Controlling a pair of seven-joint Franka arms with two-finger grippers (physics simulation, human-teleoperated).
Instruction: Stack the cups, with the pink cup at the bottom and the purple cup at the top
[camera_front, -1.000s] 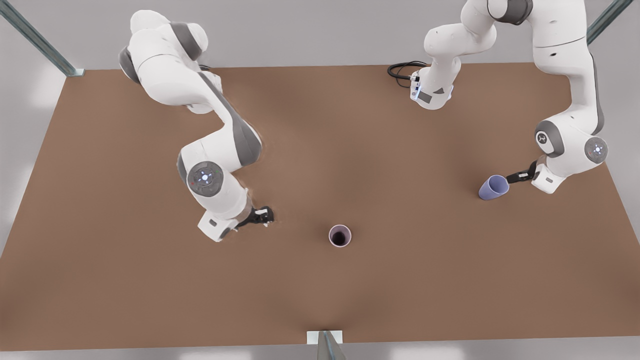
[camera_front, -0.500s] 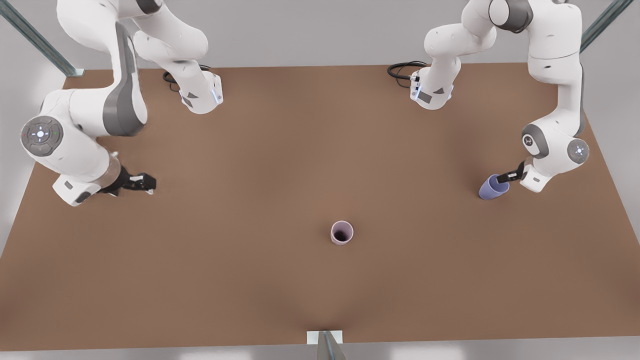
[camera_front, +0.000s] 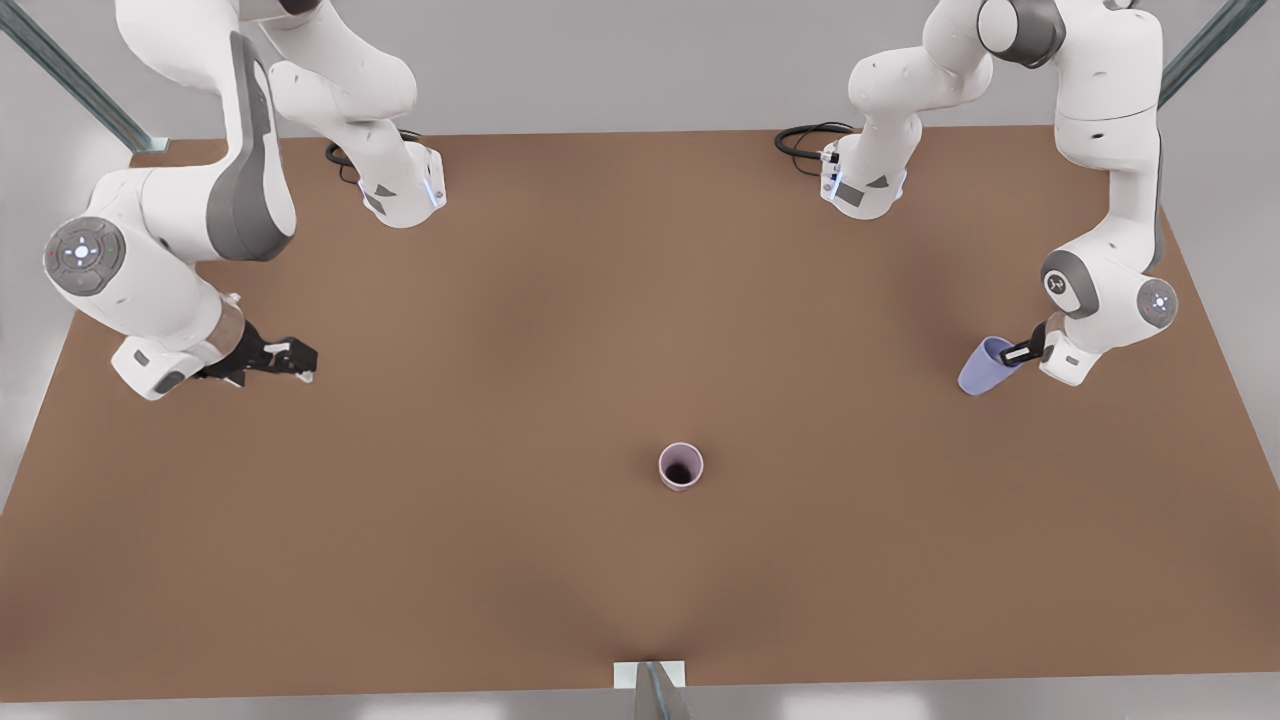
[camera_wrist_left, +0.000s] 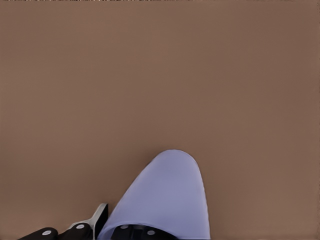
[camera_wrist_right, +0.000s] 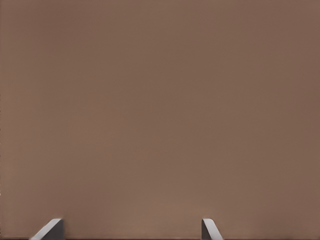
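Observation:
The pink cup stands upright on the brown table, a little toward the front view's right of centre, with its dark inside showing. At the front view's right, the purple cup is tilted with its mouth toward my left gripper, which is shut on the cup's rim. In the left wrist view the purple cup sits right at the gripper, one finger beside its rim. My right gripper waits open far off at the front view's left, its fingertips spread over bare table.
Both arm bases stand at the table's back edge, with black cables beside the one at the front view's right. A small metal bracket sits at the front edge.
The right arm swung away from the pink cup to the front view's left. The left gripper reached the purple cup's rim, closed on it, and the cup has tipped up.

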